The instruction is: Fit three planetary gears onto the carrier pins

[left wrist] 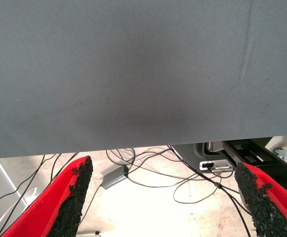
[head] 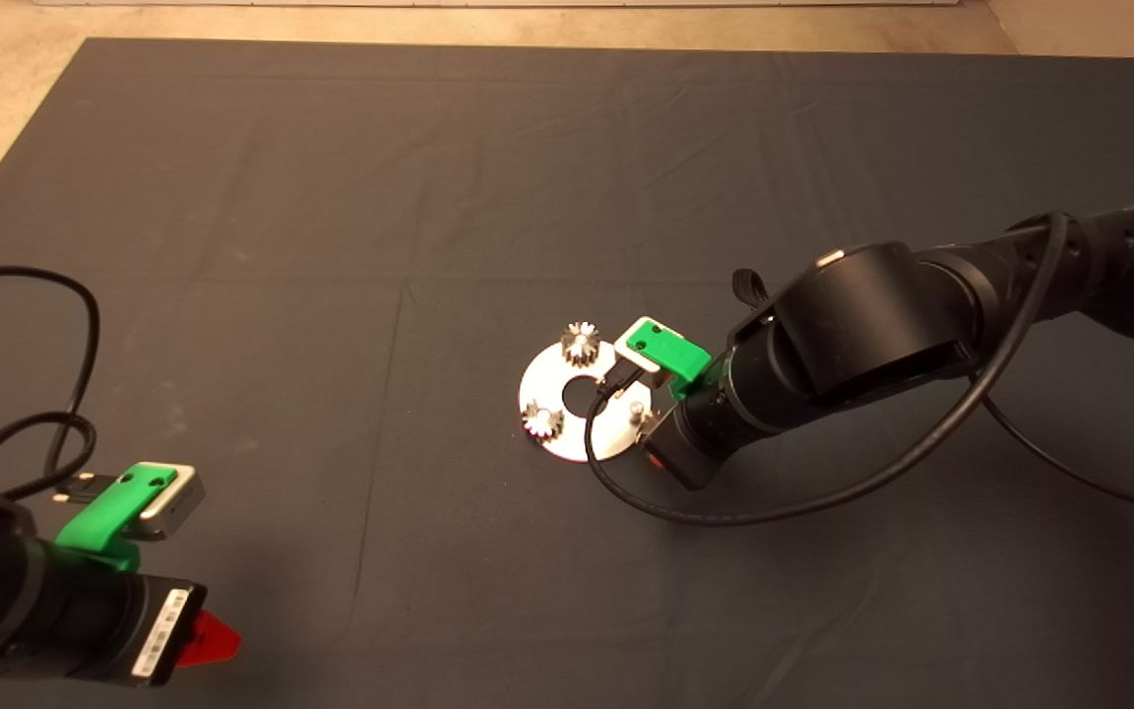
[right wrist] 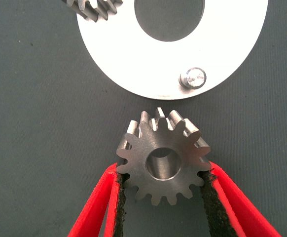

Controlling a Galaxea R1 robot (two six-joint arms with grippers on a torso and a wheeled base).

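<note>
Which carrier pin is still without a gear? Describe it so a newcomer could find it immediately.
On the dark mat lies a shiny ring-shaped disc with a big central hole. The bare pin stands at the disc's edge nearest the right gripper, which holds a gear. The other two positions already carry gears.

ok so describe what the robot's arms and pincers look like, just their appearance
Both arms are black and cylindrical, with loose black cables looping off them. The right arm has a green bracket by its wrist camera; the left arm has the same, plus a white label. Each pincer has two red fingers with rough black pads, seen on the right pincer and left pincer.
</note>
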